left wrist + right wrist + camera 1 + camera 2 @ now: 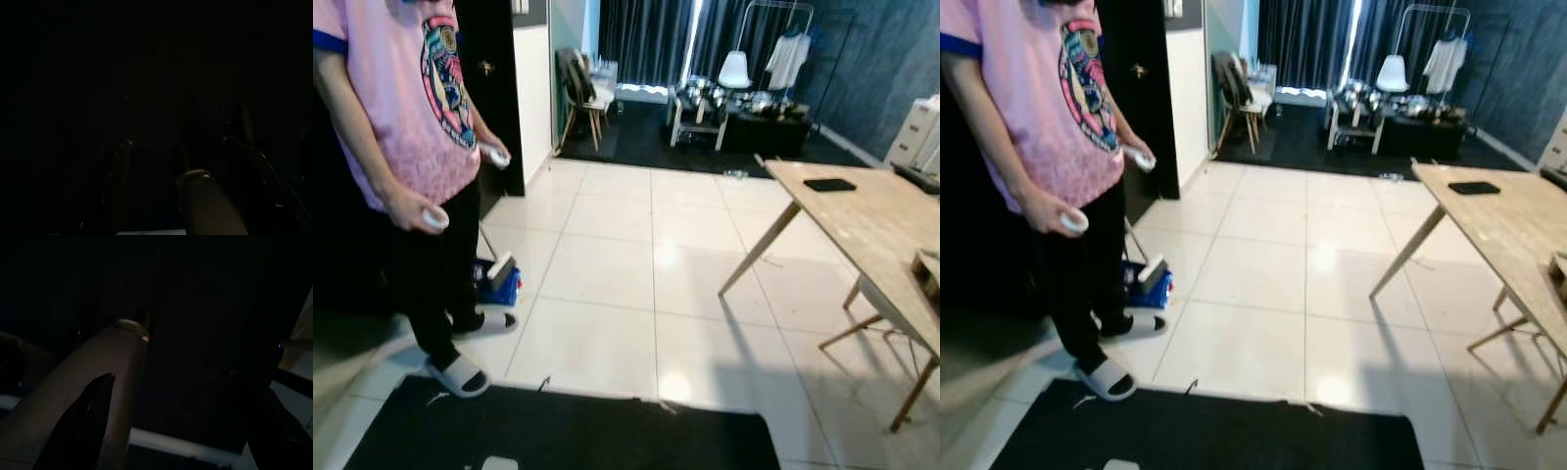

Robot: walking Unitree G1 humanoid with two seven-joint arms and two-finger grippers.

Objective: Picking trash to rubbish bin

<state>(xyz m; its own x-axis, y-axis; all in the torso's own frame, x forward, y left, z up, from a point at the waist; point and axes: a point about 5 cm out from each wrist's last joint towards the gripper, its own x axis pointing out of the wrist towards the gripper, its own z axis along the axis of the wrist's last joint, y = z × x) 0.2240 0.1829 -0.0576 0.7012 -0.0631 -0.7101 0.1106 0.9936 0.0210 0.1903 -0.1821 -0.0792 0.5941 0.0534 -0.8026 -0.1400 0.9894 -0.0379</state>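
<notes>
both wrist views nearly black, left hand [176,147] and right hand [171,377] seemingly apart

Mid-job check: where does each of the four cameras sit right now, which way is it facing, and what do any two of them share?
Left eye view: on the head, looking forward and down at white tiled floor, a person left, a wooden table right, a black mat nearest.
Right eye view: same head, same scene, shifted sideways.
Left wrist view: on the left wrist, very dark; left gripper, fingers apart.
Right wrist view: on the right wrist, dark; right gripper, fingers apart.
Both eye views share the person, table and mat.
</notes>
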